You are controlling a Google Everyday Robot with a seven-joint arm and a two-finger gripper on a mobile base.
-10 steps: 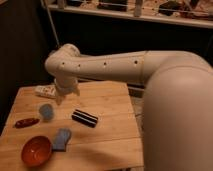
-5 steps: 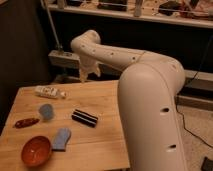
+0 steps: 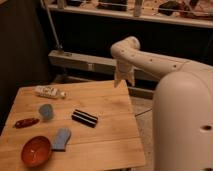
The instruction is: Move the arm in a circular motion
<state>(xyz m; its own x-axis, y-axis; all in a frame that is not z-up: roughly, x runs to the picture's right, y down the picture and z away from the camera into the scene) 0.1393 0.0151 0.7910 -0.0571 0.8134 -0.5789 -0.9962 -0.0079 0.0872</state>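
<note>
The cream-white arm (image 3: 156,63) reaches in from the right. Its thick near segment fills the lower right of the camera view, and a slimmer link runs up and left to a rounded joint. From that joint the hand (image 3: 124,78) hangs straight down, just over the far right corner of the wooden surface (image 3: 112,137). It appears to carry nothing, which suits a task that only asks for a sweeping motion. The hand is partly open. Everything on the surface lies to the hand's left and nearer the camera, well apart from it. A white bottle (image 3: 50,92) lies on its side far to the left at about the hand's depth. A black bar with pale stripes (image 3: 84,118) is the closest item, below and left of the hand. Further left sit a small grey-blue round object (image 3: 46,111) and a reddish elongated item (image 3: 26,122), with a blue cloth (image 3: 62,138) and an orange bowl (image 3: 36,151) nearest the camera. The hand seems high enough to clear them, so a circle over that side should probably touch nothing. Behind it runs a pale grey wooden beam (image 3: 85,62), the likeliest obstacle on a wide arc.
</note>
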